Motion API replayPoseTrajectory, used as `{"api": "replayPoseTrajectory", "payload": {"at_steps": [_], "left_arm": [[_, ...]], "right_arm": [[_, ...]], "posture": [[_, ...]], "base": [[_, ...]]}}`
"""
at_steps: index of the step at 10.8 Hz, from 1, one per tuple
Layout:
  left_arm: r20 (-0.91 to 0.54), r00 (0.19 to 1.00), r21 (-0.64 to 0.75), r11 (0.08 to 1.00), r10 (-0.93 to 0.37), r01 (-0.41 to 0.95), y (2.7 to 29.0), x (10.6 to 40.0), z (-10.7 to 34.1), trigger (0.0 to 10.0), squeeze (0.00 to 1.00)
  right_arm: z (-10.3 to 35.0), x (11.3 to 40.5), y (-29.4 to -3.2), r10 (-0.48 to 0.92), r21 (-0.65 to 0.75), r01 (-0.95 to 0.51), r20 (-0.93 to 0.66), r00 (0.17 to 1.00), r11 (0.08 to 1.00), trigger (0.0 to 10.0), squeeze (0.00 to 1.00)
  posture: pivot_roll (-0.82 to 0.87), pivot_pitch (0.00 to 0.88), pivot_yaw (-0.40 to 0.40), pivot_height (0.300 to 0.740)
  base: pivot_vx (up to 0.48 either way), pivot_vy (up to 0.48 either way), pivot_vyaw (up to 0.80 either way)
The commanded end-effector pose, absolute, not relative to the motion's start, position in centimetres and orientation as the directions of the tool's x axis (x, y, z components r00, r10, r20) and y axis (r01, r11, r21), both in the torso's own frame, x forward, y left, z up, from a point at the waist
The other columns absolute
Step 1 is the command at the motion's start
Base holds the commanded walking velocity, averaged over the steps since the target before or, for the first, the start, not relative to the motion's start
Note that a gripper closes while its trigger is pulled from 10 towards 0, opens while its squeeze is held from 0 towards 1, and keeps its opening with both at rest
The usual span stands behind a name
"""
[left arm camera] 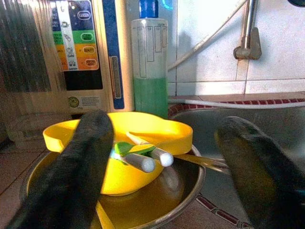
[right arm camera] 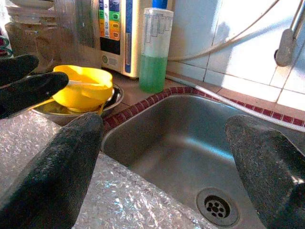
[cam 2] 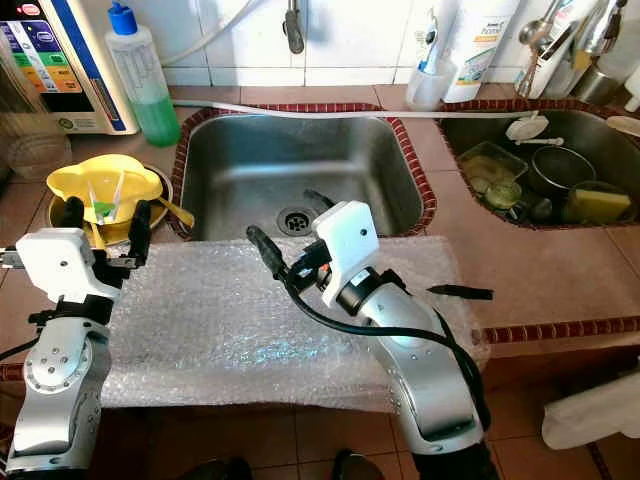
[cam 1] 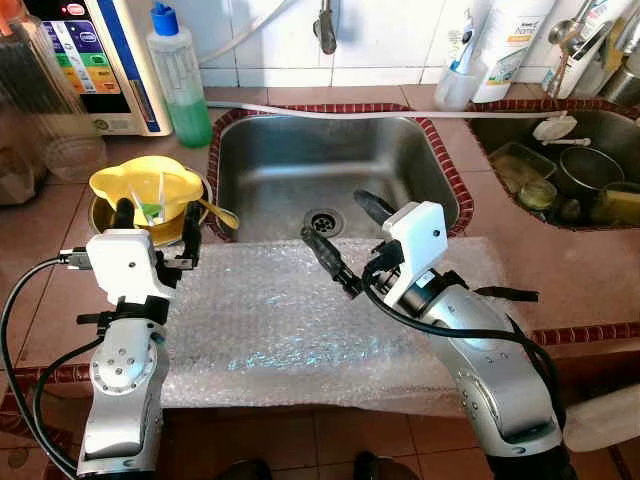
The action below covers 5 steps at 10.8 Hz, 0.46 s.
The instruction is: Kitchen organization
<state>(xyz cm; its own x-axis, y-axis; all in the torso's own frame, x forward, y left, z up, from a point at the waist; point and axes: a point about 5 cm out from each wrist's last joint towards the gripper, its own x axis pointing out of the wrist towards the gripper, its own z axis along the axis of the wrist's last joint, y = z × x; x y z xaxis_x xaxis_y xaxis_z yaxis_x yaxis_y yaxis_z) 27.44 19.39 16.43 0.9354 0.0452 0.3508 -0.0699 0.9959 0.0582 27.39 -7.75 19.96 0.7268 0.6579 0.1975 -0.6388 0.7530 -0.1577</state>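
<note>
A yellow bowl (cam 1: pixel 130 182) holding two white-handled utensils (left arm camera: pixel 143 160) with a green tag sits inside a metal bowl (left arm camera: pixel 181 200) on the counter left of the sink (cam 1: pixel 300 160). My left gripper (cam 1: pixel 157 215) is open just in front of the yellow bowl, a finger on either side of its near rim, touching nothing. A sheet of bubble wrap (cam 1: pixel 280 320) lies over the counter's front edge. My right gripper (cam 1: pixel 335 215) is open and empty above the far edge of the wrap, by the sink's drain (right arm camera: pixel 217 207).
A green soap bottle (cam 1: pixel 180 85) and a water appliance (cam 1: pixel 90 60) stand behind the bowls. A tap (cam 1: pixel 326 25) hangs over the sink. A second basin (cam 1: pixel 570 170) at the right holds dishes. A thin black tool (cam 2: pixel 460 292) lies on the counter right of the wrap.
</note>
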Motion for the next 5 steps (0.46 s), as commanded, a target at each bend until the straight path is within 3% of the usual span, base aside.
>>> {"api": "replayPoseTrajectory", "payload": {"at_steps": [1, 3, 4, 5], "left_arm": [[0.354, 0.934, 0.063, 0.995, 0.047, -0.074, 19.5, 27.3, 16.4, 3.6, 0.0], [0.34, 0.94, 0.075, 0.997, 0.009, -0.036, 19.3, 27.6, 16.3, 3.7, 0.0], [0.334, 0.943, 0.083, 0.996, -0.012, -0.017, 19.1, 27.8, 16.3, 7.3, 0.0], [0.331, 0.943, 0.088, 0.996, -0.025, -0.005, 19.1, 28.2, 16.4, 10.0, 0.0]], "right_arm": [[19.9, 27.1, -7.7, 0.659, -0.149, -0.642, 0.192, 0.727, 0.752, 10.0, 0.0], [19.6, 26.3, -8.1, 0.633, -0.146, -0.616, 0.184, 0.752, 0.774, 10.0, 0.0], [19.5, 26.2, -8.2, 0.617, -0.138, -0.602, 0.183, 0.765, 0.787, 10.0, 0.0], [19.4, 26.1, -8.4, 0.596, -0.132, -0.581, 0.18, 0.783, 0.803, 10.0, 0.0]], "posture": [[-0.14, 0.171, -0.006, 0.74], [-0.17, 0.191, 0.026, 0.74], [-0.18, 0.193, 0.036, 0.74], [-0.19, 0.196, 0.045, 0.74]], "base": [[0.0, 0.0, 0.0], [0.0, 0.0, 0.0], [0.0, 0.0, 0.0], [0.0, 0.0, 0.0]]}}
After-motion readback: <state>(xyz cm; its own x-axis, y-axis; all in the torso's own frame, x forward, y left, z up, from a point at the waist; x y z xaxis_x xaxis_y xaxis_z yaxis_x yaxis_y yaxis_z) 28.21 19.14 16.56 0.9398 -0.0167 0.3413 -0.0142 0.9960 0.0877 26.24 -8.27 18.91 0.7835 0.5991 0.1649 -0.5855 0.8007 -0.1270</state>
